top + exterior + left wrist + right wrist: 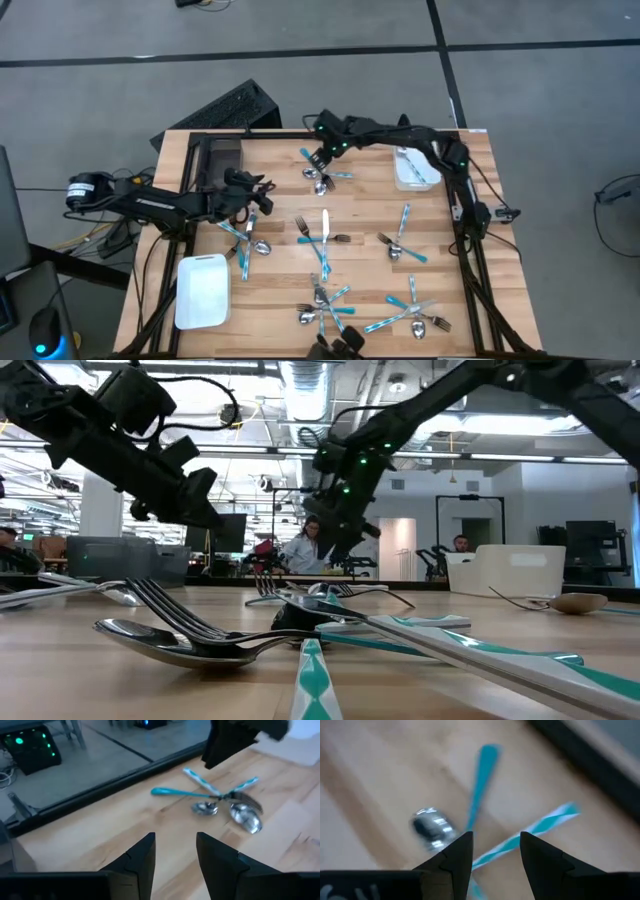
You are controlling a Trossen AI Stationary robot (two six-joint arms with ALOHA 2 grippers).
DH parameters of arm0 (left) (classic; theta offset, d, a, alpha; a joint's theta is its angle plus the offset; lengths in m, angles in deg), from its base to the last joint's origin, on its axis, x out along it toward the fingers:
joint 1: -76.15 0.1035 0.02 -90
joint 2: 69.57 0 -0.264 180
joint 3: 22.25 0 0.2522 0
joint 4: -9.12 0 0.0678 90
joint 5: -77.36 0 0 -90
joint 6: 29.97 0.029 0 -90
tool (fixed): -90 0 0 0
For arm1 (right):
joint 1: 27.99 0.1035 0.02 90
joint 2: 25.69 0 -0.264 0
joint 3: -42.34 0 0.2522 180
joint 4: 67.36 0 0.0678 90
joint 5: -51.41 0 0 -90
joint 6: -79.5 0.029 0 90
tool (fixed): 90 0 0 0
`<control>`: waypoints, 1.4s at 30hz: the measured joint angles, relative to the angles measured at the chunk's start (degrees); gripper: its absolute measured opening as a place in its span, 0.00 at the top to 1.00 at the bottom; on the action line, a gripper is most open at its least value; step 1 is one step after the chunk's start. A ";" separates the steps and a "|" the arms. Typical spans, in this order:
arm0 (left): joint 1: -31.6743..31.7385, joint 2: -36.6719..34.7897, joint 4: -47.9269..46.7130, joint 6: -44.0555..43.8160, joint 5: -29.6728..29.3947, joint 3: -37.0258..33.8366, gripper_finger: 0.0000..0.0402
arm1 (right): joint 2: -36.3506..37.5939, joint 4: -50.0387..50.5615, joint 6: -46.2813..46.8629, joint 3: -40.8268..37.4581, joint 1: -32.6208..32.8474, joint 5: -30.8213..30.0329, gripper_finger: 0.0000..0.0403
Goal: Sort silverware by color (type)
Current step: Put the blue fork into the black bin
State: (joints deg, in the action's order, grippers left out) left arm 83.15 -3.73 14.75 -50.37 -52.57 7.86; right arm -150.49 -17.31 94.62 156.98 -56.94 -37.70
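The silverware lies in several small heaps of forks, spoons and knives with teal handles on the wooden table. One heap (pixel 322 180) lies at the far middle. My right gripper (pixel 319 158) hangs open just above it, touching nothing. The right wrist view shows a spoon bowl (pixel 431 826), a plain teal handle (pixel 483 775) and a striped handle (pixel 542 826) below its fingers (pixel 496 842). My left gripper (pixel 262 192) stands open at the far left, pointing toward that heap (pixel 225 802), with nothing between its fingers (pixel 176 845).
Other heaps lie at the left (pixel 248 240), centre (pixel 322 235), right (pixel 400 245), near middle (pixel 325 305) and near right (pixel 415 315). White trays sit at the near left (pixel 203 290) and far right (pixel 415 170). A dark grey tray (pixel 222 160) sits far left.
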 joint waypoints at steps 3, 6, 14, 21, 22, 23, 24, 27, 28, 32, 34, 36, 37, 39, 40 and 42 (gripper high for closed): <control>-0.11 1.20 -1.01 -0.84 0.20 -0.02 0.68 | -3.06 5.38 0.03 3.99 0.93 -0.37 0.54; -0.45 3.17 -3.25 -3.10 0.12 -0.04 0.68 | -5.56 8.38 -0.07 6.61 1.25 -0.57 0.54; -2.87 9.40 -3.81 -5.86 -1.87 0.07 0.68 | -7.85 15.85 -5.47 8.46 1.93 -0.89 0.57; -6.13 11.06 -3.15 -9.27 -1.33 -0.04 0.68 | -7.27 19.63 -12.33 8.44 1.89 -0.96 0.57; -6.69 11.10 -3.47 -9.74 -0.96 -0.04 0.68 | -7.27 20.87 -13.31 8.44 1.68 -0.95 0.57; -7.22 11.07 -3.73 -10.22 -0.67 -0.06 0.68 | -7.27 22.19 -14.17 8.44 1.48 -0.97 0.57; -7.83 11.04 -3.84 -10.55 -0.49 -0.06 0.68 | -7.27 23.42 -15.24 8.44 1.22 -0.95 0.57; -9.84 11.03 -5.93 -12.49 -0.87 -0.06 0.68 | -6.97 25.18 -17.23 7.43 0.72 -0.93 0.57; -10.49 11.04 -6.97 -13.37 -1.17 -0.06 0.68 | -6.42 25.50 -17.96 6.75 0.55 -0.89 0.57; -13.04 11.04 -9.54 -17.66 -3.74 -0.06 0.68 | -3.45 24.57 -19.36 2.70 -0.08 -0.66 0.57; -14.05 11.04 -10.04 -18.95 -4.61 -0.06 0.68 | -0.87 22.06 -19.92 0.56 -0.70 -0.62 0.57; -14.69 11.04 -9.34 -19.09 -6.07 -0.06 0.68 | 2.08 17.43 -18.99 -1.00 -1.27 -0.24 0.58; -14.90 11.04 -8.87 -19.02 -6.89 -0.06 0.68 | 3.43 14.89 -17.92 -1.69 -1.55 0.59 0.58; -14.88 11.02 -7.69 -18.66 -7.74 -0.06 0.68 | 4.80 10.52 -15.52 -2.81 -1.79 2.15 0.58; -14.85 11.02 -6.92 -18.65 -7.89 -0.06 0.68 | 5.00 8.56 -14.29 -3.26 -1.49 2.18 0.58; -14.78 11.03 -5.21 -17.81 -7.90 -0.06 0.68 | 4.80 6.57 -13.67 -3.92 -0.44 2.18 0.58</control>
State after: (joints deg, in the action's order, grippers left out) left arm 68.38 7.30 9.54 -68.18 -60.48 7.80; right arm -145.70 -10.73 80.95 153.06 -57.38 -35.52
